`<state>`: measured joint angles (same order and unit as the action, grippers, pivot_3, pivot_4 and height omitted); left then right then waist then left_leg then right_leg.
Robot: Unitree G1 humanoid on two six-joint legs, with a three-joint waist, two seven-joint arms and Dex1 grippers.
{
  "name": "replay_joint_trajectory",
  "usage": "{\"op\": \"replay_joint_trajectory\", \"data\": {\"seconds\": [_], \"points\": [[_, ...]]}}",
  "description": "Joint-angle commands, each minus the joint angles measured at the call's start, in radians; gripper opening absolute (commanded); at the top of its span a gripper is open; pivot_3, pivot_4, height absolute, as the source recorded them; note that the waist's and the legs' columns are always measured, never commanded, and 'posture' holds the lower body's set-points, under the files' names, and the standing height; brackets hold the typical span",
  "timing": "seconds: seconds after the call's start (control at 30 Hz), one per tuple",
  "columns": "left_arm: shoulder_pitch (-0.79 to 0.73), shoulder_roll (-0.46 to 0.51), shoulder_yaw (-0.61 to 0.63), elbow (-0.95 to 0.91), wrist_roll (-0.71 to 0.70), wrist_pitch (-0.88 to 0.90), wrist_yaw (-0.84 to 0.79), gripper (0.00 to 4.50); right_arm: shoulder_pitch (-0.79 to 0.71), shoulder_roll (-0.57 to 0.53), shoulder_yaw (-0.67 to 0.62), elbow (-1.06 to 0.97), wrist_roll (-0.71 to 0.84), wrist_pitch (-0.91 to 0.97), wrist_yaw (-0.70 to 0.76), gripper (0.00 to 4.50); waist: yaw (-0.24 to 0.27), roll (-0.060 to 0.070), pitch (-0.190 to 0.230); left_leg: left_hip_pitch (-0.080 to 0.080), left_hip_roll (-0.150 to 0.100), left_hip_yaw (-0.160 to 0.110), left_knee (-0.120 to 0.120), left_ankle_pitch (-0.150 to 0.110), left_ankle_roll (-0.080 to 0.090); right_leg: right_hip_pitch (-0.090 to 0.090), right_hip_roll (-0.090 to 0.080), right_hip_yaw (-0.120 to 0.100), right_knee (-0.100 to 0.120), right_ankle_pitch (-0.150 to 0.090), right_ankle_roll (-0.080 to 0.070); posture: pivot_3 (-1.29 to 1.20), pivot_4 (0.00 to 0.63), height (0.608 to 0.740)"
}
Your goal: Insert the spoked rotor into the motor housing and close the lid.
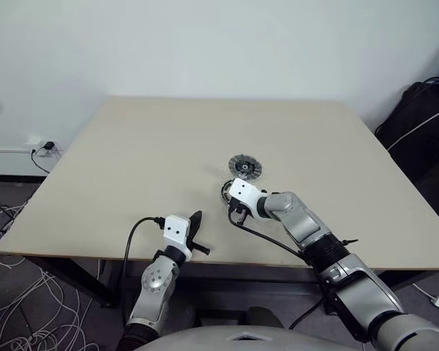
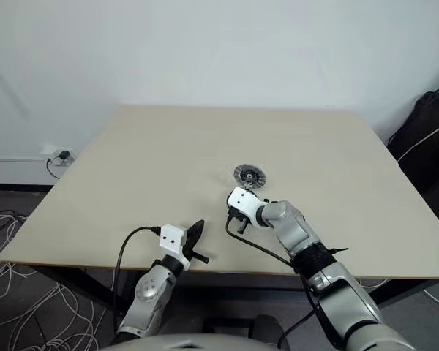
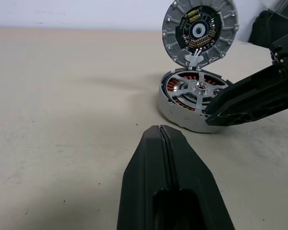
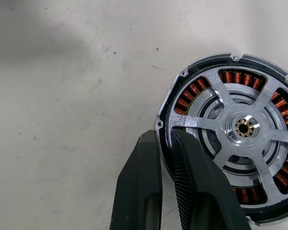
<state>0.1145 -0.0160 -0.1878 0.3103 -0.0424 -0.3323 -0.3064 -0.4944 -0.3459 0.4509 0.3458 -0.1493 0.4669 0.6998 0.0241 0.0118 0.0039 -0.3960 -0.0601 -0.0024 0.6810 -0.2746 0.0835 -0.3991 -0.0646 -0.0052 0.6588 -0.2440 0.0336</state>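
Observation:
The motor housing (image 3: 182,114) lies on the table (image 1: 132,161) just ahead of centre, its copper windings (image 4: 189,96) showing through the silver spoked rotor (image 4: 242,127), which sits inside it. Behind it the lid (image 1: 245,167) is tipped up with its inner face (image 3: 199,31) towards me. My right gripper (image 4: 165,136) points down at the housing's near rim. Its fingers are pinched together on that rim, one outside and one over the rotor's ring. My left gripper (image 1: 196,232) hovers level at the table's front edge, shut and empty, its tips (image 3: 161,129) pointing at the housing.
A black bag (image 1: 424,124) with white cords stands on the floor past the table's right side. Loose cables (image 1: 7,241) lie on the floor at the left, below a wall socket (image 1: 47,148). A black cable trails from each wrist.

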Motion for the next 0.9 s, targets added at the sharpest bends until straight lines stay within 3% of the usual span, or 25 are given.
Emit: {"op": "replay_joint_trajectory", "data": {"seconds": [0.03,0.17,0.33,0.5,0.67,0.9], "points": [[-0.014,-0.008,-0.005,-0.040,-0.005,-0.008,-0.001,0.00,0.001,-0.005,-0.042,-0.025,0.011,0.035,-0.002,0.08,0.001,0.000,0.000,0.000,0.000,0.000,0.000,0.000,0.000,0.000,0.000,0.000,0.000,0.000,0.000,0.00,0.000,0.740],[-0.012,-0.010,-0.005,-0.040,-0.005,-0.007,0.001,0.00,0.042,-0.006,-0.099,-0.145,0.062,0.164,-0.004,0.08,0.009,0.000,0.000,-0.002,0.000,0.000,0.000,0.000,0.000,-0.001,0.000,0.000,-0.001,0.000,0.000,0.00,0.000,0.740],[0.001,-0.011,0.000,-0.043,-0.007,-0.011,0.007,0.00,0.191,-0.048,-0.107,-0.461,0.127,0.358,0.031,0.08,0.019,0.001,0.000,-0.014,0.000,0.000,0.000,-0.001,0.002,-0.013,-0.001,0.000,-0.001,0.001,0.001,0.00,0.000,0.740],[0.013,-0.012,-0.004,-0.046,-0.007,-0.007,0.005,0.00,0.308,-0.025,-0.145,-0.695,0.181,0.550,-0.035,0.08,0.017,0.001,0.000,-0.017,0.000,0.000,-0.001,-0.004,0.002,-0.017,-0.001,0.000,-0.002,0.001,0.002,0.00,0.000,0.740],[0.011,-0.012,-0.010,-0.044,-0.009,0.000,-0.007,0.00,0.357,0.065,-0.177,-0.843,0.221,0.730,-0.136,0.08,0.016,0.000,0.000,-0.017,0.000,0.000,-0.001,-0.005,0.002,-0.016,-0.001,0.000,-0.003,-0.001,-0.002,0.00,0.000,0.740],[-0.008,-0.012,-0.012,-0.036,-0.010,0.007,-0.017,0.00,0.298,0.324,-0.312,-0.757,0.189,0.811,-0.395,0.08,0.011,0.001,0.001,-0.016,0.000,0.000,0.000,-0.004,0.001,-0.016,0.000,0.000,-0.001,0.000,0.001,0.00,0.000,0.740]]}}
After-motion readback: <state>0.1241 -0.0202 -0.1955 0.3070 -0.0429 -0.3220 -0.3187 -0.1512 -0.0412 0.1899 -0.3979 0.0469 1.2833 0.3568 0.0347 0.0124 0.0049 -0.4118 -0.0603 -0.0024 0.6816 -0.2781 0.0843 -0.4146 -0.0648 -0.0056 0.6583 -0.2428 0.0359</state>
